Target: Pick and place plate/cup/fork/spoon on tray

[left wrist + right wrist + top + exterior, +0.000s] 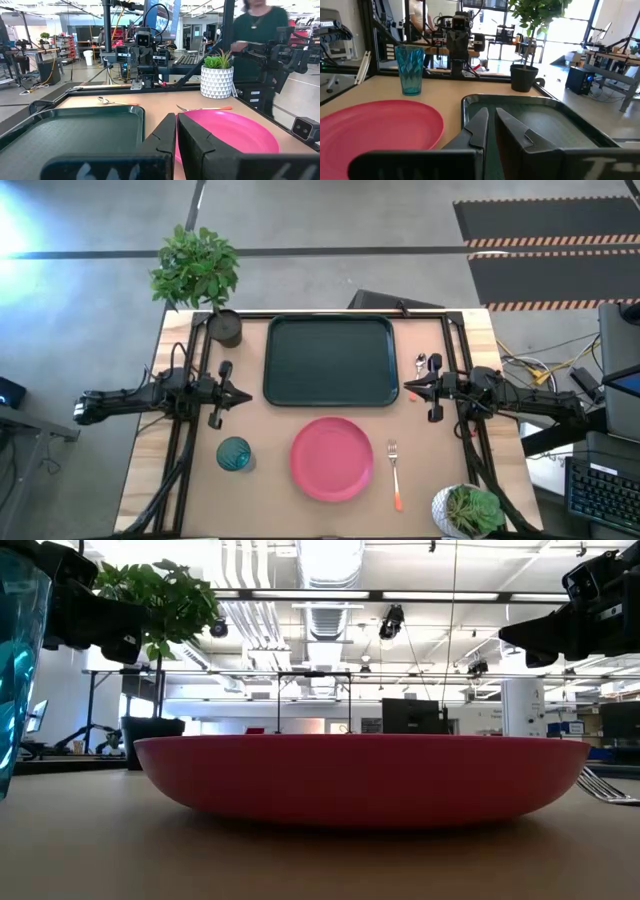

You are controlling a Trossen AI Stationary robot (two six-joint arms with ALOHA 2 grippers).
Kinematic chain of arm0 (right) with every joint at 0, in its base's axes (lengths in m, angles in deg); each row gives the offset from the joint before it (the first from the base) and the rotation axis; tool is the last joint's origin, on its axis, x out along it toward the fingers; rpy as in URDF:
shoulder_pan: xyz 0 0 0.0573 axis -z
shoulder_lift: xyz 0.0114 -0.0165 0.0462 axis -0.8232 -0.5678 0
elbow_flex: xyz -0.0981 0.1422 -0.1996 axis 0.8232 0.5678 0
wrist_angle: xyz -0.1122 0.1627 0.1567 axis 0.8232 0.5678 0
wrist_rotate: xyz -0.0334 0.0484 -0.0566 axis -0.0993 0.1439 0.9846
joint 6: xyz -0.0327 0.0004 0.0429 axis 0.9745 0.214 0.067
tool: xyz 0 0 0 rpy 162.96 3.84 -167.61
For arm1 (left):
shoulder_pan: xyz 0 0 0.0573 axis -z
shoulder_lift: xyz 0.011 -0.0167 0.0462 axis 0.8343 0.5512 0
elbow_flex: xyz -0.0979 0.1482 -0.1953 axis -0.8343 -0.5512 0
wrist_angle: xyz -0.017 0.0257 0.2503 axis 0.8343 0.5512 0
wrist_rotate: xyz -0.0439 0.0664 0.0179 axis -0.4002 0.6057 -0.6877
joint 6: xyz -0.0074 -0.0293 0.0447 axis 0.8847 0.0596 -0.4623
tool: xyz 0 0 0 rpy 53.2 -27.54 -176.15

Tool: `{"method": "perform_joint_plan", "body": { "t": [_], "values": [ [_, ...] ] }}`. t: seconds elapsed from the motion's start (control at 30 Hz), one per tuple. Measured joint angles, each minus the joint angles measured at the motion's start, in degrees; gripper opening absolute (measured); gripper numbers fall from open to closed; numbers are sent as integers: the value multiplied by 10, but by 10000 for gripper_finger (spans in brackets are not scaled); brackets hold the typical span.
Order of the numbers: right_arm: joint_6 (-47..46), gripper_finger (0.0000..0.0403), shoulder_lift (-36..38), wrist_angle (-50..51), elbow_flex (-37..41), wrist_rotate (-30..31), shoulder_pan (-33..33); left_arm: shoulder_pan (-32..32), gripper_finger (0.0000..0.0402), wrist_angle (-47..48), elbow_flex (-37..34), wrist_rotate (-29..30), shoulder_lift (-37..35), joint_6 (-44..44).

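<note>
The pink plate point(332, 458) lies on the table near the front, below the dark green tray point(330, 360); it fills the low view point(360, 775). The teal cup point(234, 453) stands left of the plate. The fork point(395, 473) lies right of the plate, orange handle toward the near edge. The spoon point(421, 364) lies right of the tray. My left gripper point(246, 395) hovers left of the tray, shut and empty point(176, 131). My right gripper point(408, 387) hovers right of the tray, shut and empty point(490, 122).
A leafy plant in a dark pot point(222, 326) stands at the table's far left corner. A small plant in a white pot point(468, 510) stands at the near right corner. A person point(260, 30) stands beyond the table in the left wrist view.
</note>
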Motion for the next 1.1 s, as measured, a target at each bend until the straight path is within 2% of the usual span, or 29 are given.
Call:
{"method": "perform_joint_plan", "body": {
  "t": [1.1],
  "values": [
    [-16, 22, 0, -2, 0, 0, 0, 0, 0, 0, 0, 0, 0, 0]
  ]
}}
